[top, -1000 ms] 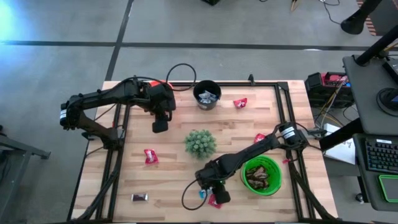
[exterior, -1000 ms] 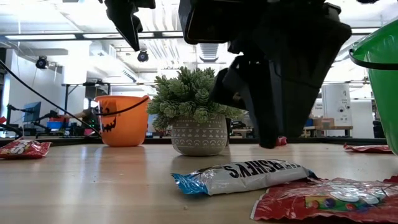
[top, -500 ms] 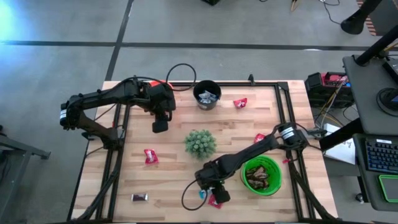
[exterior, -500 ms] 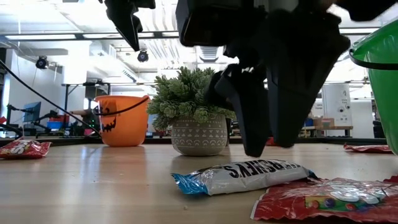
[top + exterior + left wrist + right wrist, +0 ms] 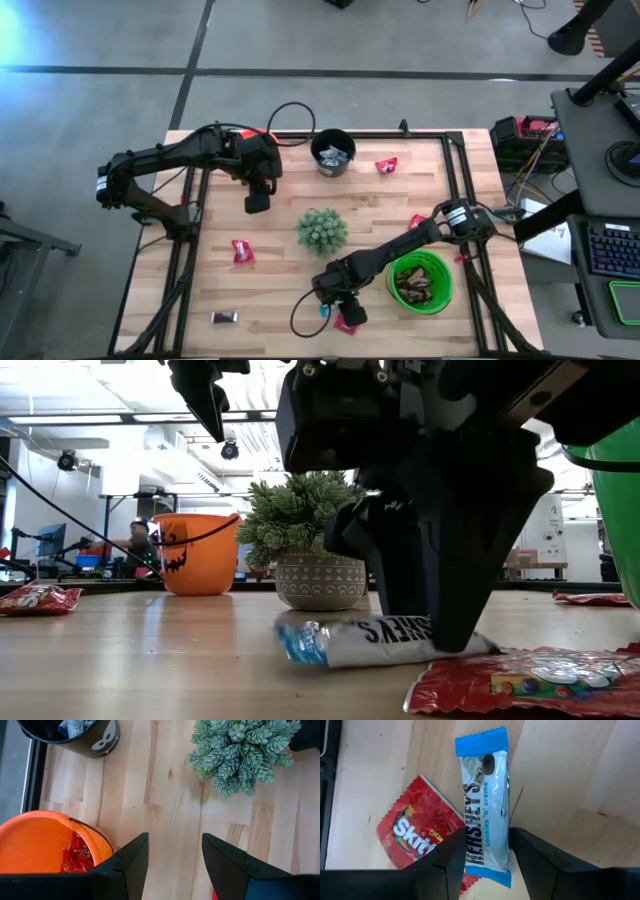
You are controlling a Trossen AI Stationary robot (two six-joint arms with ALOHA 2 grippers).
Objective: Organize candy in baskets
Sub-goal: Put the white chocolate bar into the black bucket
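Observation:
A blue-and-silver candy bar [image 5: 485,815] lies flat on the table near the front edge, beside a red candy pack [image 5: 420,845]. My right gripper [image 5: 486,834] is open and low over the bar, one finger on each long side [image 5: 432,630]. The green basket [image 5: 421,282] holds brown candy to its right. My left gripper [image 5: 175,837] hangs open above the far left of the table, beside the orange basket [image 5: 40,840], which holds red candy. The black basket [image 5: 333,152] stands at the far edge with blue-and-silver candy inside. My right gripper comes at the blue-and-silver bar from above, slanting down, with its fingers [image 5: 450,855] along the bar's two long sides near its lower end [image 5: 487,865]. The bar lies flat on the table. Whether the fingers touch it, I cannot tell.
A potted spiky plant [image 5: 322,230] stands mid-table between the arms. Loose red candy lies at the left [image 5: 242,251], far right [image 5: 386,165] and right [image 5: 417,221]. A dark brown bar [image 5: 225,317] lies near the front left corner. Black rails frame the table's sides.
My right gripper has opened wider and come down toward the table, so that its fingers now stand on either side of the blue-and-silver bar.

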